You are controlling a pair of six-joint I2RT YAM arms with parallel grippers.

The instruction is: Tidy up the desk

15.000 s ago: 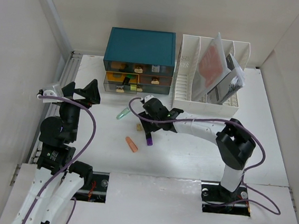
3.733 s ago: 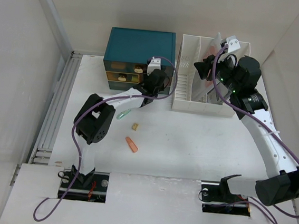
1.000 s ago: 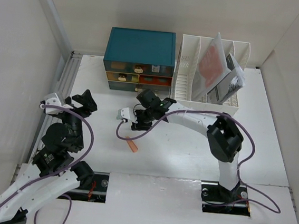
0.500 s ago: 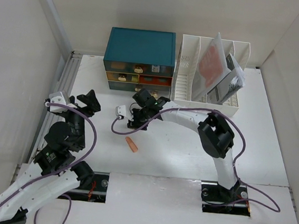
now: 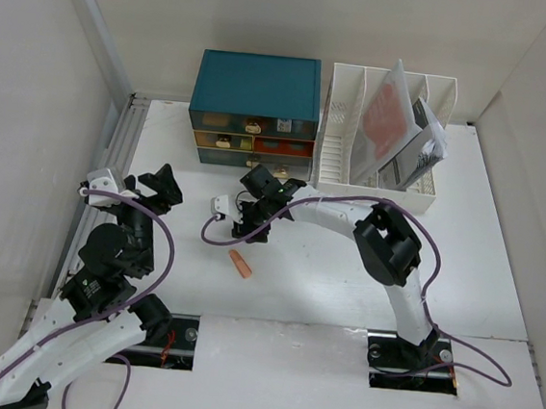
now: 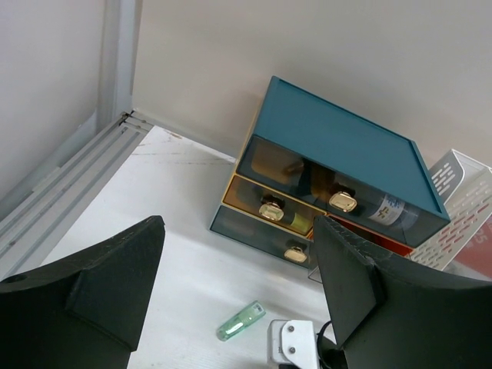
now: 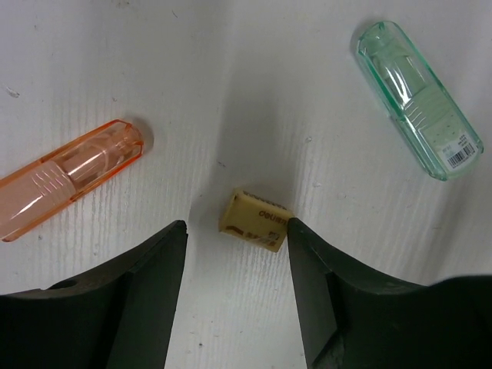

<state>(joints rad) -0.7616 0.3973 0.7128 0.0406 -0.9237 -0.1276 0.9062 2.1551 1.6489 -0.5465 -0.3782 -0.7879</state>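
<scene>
A small yellow eraser [image 7: 255, 221] lies on the white table, just past the tips of my open right gripper [image 7: 237, 229]; the right fingertip [image 7: 296, 231] touches its corner. An orange tube [image 7: 69, 181] lies to its left and a green tube [image 7: 417, 100] to its upper right. From above, the right gripper [image 5: 245, 225] hides the eraser, and the orange tube [image 5: 239, 264] lies just in front of it. My left gripper [image 5: 155, 184] hangs open and empty at the table's left. In the left wrist view, the left gripper [image 6: 237, 224] faces the drawer unit.
A teal drawer unit [image 5: 256, 87] stands at the back with its drawers pushed in. To its right is a white file rack [image 5: 342, 143] holding papers. A metal rail [image 5: 122, 146] runs along the left edge. The right arm's cable [image 5: 214, 237] loops over the table.
Over the last second my right gripper slid slightly left and settled over the eraser. Earlier the left arm was at the drawers; it now rests at the left. The drawers, open before, are shut.
</scene>
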